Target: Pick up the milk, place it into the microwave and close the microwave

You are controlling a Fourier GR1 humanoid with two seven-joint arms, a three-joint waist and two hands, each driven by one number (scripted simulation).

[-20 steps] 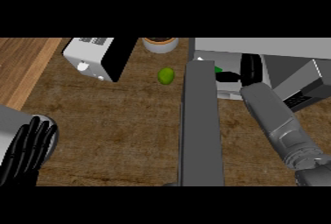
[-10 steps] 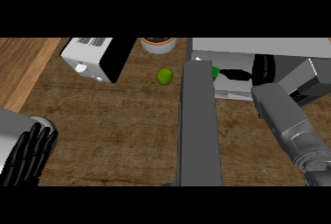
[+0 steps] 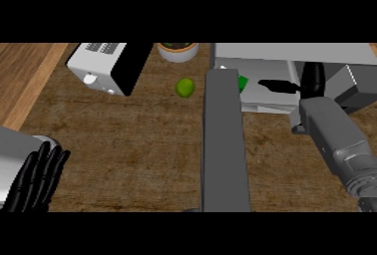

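Note:
The microwave [image 3: 294, 52] stands at the upper right with its grey door [image 3: 225, 144] swung open toward me. Inside its opening lies the milk [image 3: 254, 94], a white carton with a green patch at its left end, partly hidden by the door's top edge. My right hand [image 3: 312, 79] is inside the opening to the right of the milk, fingers straight and thumb spread toward it, not touching it. At the lower left edge my left hand [image 3: 37, 174] rests open with its fingers up.
A white and black toaster [image 3: 106, 67] stands at the upper left. A green fruit [image 3: 185, 87] lies between it and the door. A potted plant [image 3: 177, 50] is at the back. The light wooden strip [image 3: 26, 79] runs along the counter's left side.
My right hand has moved to the right inside the microwave, away from the milk, which stays put. The view has shifted slightly. The left hand has not moved.

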